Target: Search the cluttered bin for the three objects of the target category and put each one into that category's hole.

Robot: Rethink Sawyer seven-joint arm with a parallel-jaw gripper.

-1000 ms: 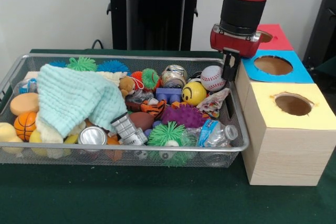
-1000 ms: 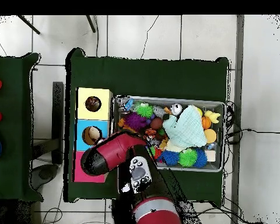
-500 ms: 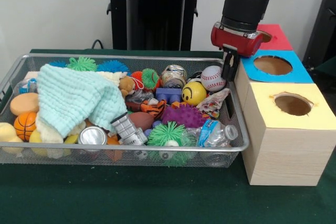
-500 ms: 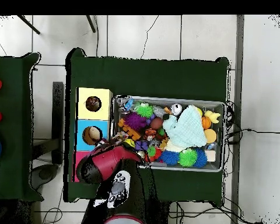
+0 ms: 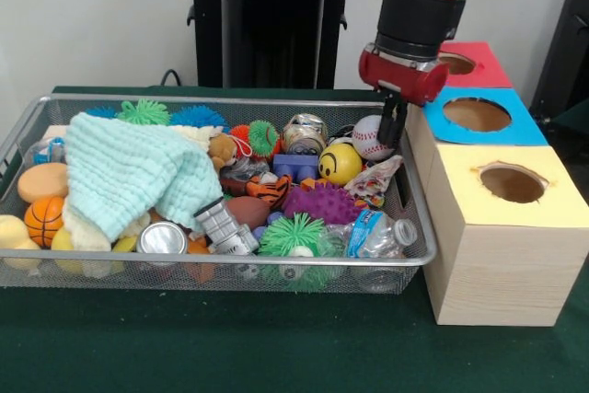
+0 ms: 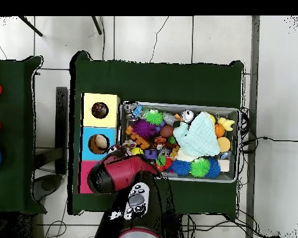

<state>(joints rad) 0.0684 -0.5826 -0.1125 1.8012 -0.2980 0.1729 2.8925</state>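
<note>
Claw (image 5: 392,126) over baseball (image 5: 368,137) at bin (image 5: 416,218) edge (open/closed: can't tell), w/ nothing visibly held.

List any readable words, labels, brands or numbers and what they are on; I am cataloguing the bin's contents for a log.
No text can be read in either view.
Crushed plastic bottle: blue label, print too blurred to read.
Silver can: no legible marking.
Yellow ball: a smiley face, no words.
Baseball: red stitching only.
</note>
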